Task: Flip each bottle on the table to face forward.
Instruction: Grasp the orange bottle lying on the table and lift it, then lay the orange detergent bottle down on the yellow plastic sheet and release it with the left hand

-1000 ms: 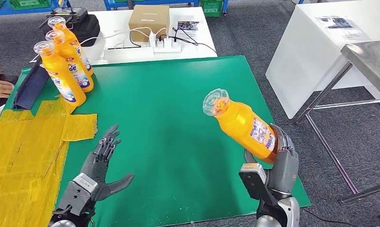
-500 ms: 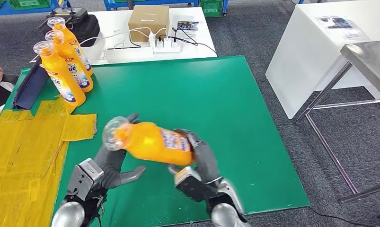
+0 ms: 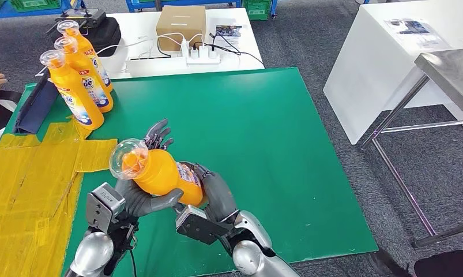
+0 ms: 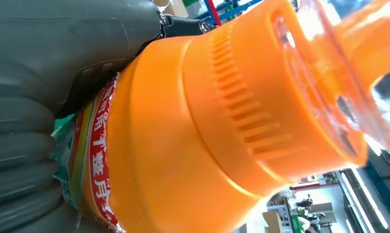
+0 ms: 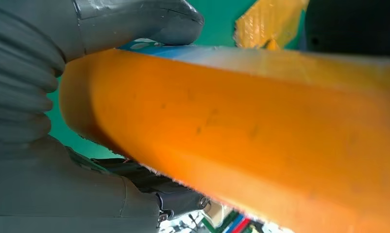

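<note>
Bottle (image 3: 160, 173) number four is in mid-air, lying tilted between both hands above the near part of the green mat (image 3: 263, 144), its clear cap end pointing up and away to the robot's left. The right hand (image 3: 209, 193) wraps the base end of the bottle, fingers curled over the labelled side; from the right wrist view the thumb (image 5: 149, 19) presses down on the orange body (image 5: 261, 131). The left hand (image 3: 139, 190) cradles the neck end from beneath, thumb against the underside and fingers reaching up behind the cap; in the left wrist view the ribbed orange collar (image 4: 241, 111) stands clear of the grey palm (image 4: 61, 53). So both hands hold the one bottle, and it looks like a hand-over or a re-grip to turn it, though which hand carries the weight I cannot tell.

Out beyond the left hand, at the far left corner of the mat, three standing bottles (image 3: 73, 86) are lined up in a row, blue and white labels showing toward the robot. I judge those three done. Beside them lies a dark folder (image 3: 36, 107), and closer in, yellow taped sheeting (image 3: 33, 179).

What's left, as I read it: finish turning this fourth bottle and stand it upright with the row.
</note>
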Action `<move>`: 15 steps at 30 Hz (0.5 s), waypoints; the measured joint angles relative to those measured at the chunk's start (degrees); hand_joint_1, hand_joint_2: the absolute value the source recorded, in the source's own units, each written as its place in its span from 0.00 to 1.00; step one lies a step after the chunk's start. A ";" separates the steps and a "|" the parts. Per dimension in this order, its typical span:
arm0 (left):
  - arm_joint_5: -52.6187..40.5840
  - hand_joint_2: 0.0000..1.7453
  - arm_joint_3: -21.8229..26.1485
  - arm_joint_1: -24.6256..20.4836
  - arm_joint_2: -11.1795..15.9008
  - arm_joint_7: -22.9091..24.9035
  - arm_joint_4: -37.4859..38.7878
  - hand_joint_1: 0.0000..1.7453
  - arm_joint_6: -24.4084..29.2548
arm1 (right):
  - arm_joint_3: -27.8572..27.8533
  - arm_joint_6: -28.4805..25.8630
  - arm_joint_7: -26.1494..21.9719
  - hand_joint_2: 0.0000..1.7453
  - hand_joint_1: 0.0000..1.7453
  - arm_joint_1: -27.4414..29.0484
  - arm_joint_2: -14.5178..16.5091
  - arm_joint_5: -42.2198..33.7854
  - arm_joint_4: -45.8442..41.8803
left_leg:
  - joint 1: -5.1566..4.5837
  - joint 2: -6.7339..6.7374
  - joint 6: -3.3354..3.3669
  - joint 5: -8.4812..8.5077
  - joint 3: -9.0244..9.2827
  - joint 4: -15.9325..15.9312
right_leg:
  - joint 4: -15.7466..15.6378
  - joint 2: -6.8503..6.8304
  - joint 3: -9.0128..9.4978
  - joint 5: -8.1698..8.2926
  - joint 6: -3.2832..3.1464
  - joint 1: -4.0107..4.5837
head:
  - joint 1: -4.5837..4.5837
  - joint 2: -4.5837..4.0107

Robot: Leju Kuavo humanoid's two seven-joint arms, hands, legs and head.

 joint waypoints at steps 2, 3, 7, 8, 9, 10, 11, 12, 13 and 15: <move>0.04 1.00 -0.03 0.00 -0.15 -0.29 0.63 1.00 0.40 | 0.33 -0.01 0.24 1.00 1.00 -0.23 -0.02 -0.04 0.74 | 0.00 0.00 0.00 0.00 0.00 0.00 | 0.00 0.01 -0.01 0.00 0.00 0.01 | 0.00 0.00; 0.06 1.00 -0.05 0.01 -0.24 -0.53 0.92 1.00 0.58 | 0.43 -0.02 0.28 1.00 1.00 -0.38 -0.07 -0.10 1.08 | 0.00 0.00 0.00 0.00 -0.01 0.00 | 0.00 0.01 -0.02 0.00 0.00 0.01 | 0.00 0.00; 0.04 1.00 -0.19 0.21 -0.45 -1.38 1.75 1.00 0.93 | 0.67 -0.01 0.32 1.00 1.00 -0.94 -0.33 -0.22 2.02 | 0.00 0.00 0.00 0.00 -0.02 0.00 | 0.00 0.01 -0.03 0.00 0.00 0.00 | 0.00 0.00; 0.01 1.00 -0.23 0.28 -0.45 -1.47 1.87 1.00 0.96 | 0.70 -0.01 0.32 1.00 1.00 -1.00 -0.37 -0.22 2.18 | 0.00 0.00 0.00 0.00 -0.04 0.00 | 0.00 0.01 -0.04 0.00 0.00 0.00 | 0.00 0.00; -0.01 1.00 -0.26 0.35 -0.45 -1.54 1.95 1.00 0.98 | 0.74 -0.01 0.32 1.00 1.00 -1.04 -0.42 -0.23 2.32 | 0.00 0.00 0.00 0.00 -0.05 0.00 | 0.00 0.01 -0.04 0.00 0.00 0.00 | 0.00 0.00; -0.02 1.00 -0.29 0.43 -0.45 -1.57 1.99 1.00 0.99 | 0.76 -0.01 0.32 1.00 1.00 -1.08 -0.46 -0.23 2.45 | 0.00 0.00 0.00 0.00 -0.07 0.00 | 0.00 0.01 -0.06 0.00 0.00 -0.01 | 0.00 0.00; -0.02 1.00 -0.31 0.49 -0.45 -1.60 2.02 1.00 1.00 | 0.78 -0.02 0.32 1.00 1.00 -1.10 -0.49 -0.23 2.55 | 0.00 0.00 0.00 0.00 -0.08 0.00 | 0.00 0.01 -0.07 0.00 0.00 -0.01 | 0.00 0.00; -0.07 1.00 -0.32 0.54 -0.46 -1.62 2.07 1.00 1.08 | 0.80 -0.03 0.31 1.00 1.00 -1.11 -0.52 -0.24 2.63 | 0.00 0.00 0.00 0.00 -0.09 0.00 | 0.00 0.01 -0.07 0.00 0.00 -0.01 | 0.00 0.00; -0.17 1.00 -0.35 0.59 -0.52 -1.63 2.14 1.00 1.26 | 0.81 -0.06 0.27 1.00 1.00 -1.12 -0.56 -0.31 2.69 | 0.00 0.00 0.00 0.00 -0.09 0.00 | 0.00 0.01 -0.08 0.00 0.00 -0.01 | 0.00 0.00; -0.68 1.00 -0.46 0.76 -0.75 -1.70 2.27 1.00 2.06 | 0.81 -0.13 0.09 1.00 1.00 -1.12 -0.66 -0.60 2.71 | 0.00 0.00 0.00 0.00 -0.11 0.00 | 0.00 0.01 -0.08 0.01 0.01 -0.01 | 0.00 0.00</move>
